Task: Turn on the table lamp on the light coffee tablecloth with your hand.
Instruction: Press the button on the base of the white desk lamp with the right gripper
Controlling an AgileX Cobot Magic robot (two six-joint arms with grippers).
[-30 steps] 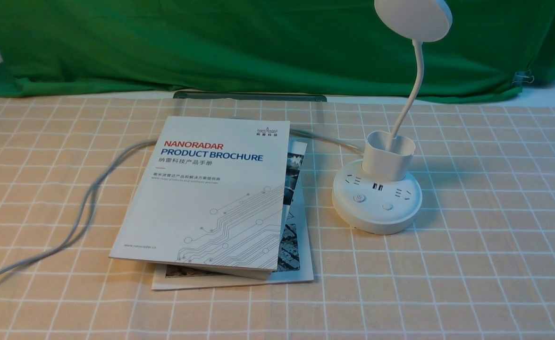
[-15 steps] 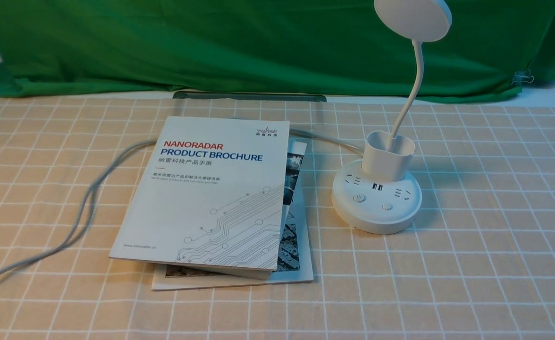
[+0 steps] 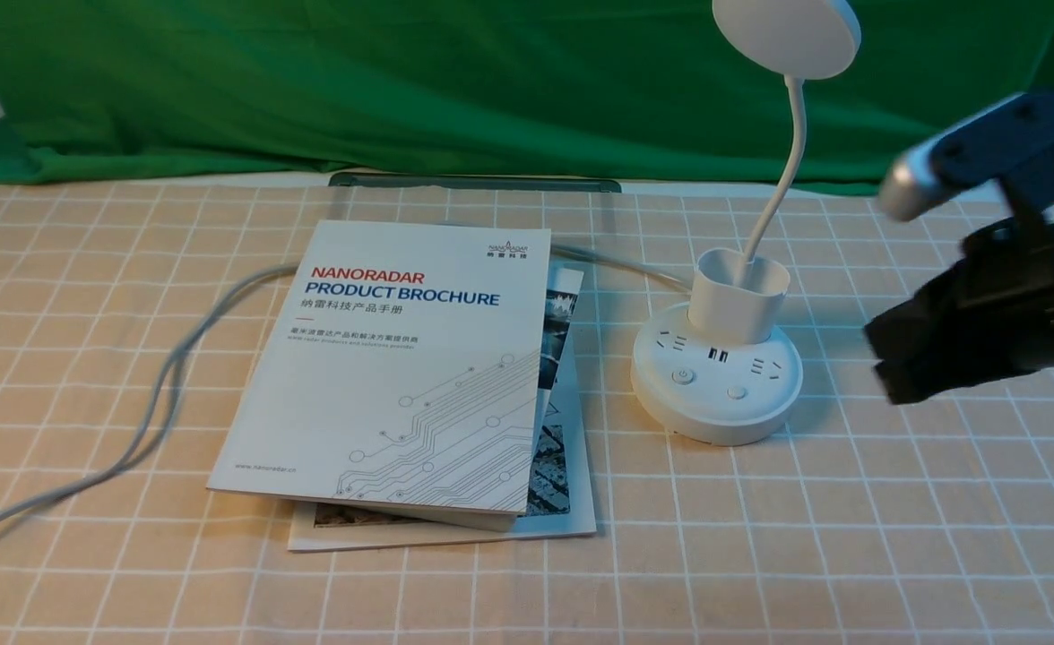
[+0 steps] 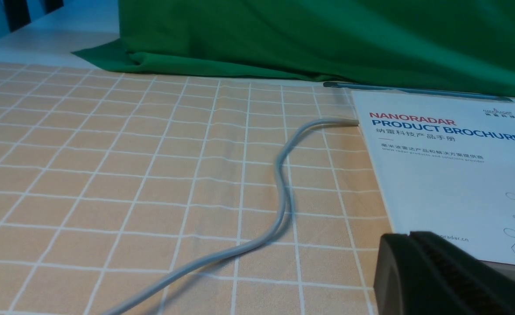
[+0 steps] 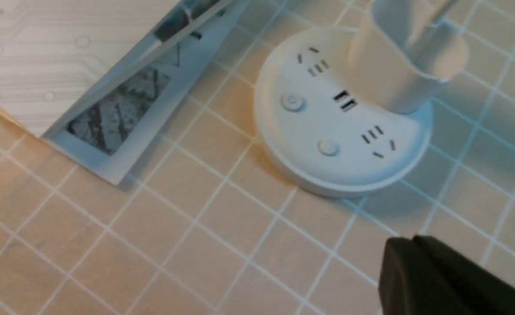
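Here comes your right gripper (image 3: 887, 363), pinched closed with nothing between its fingers, up beside the table lamp (image 3: 717, 376) but clear of it! The lamp stands upright on the light coffee tablecloth (image 3: 527, 591), just right of the brochures (image 3: 384, 376), and two buttons face up. Likely you want the one with the power mark (image 3: 683, 376): bring the closed tips over it, steer wide of the bendy neck (image 3: 794, 152), then press straight down, lightly, so the base doesn't skid!
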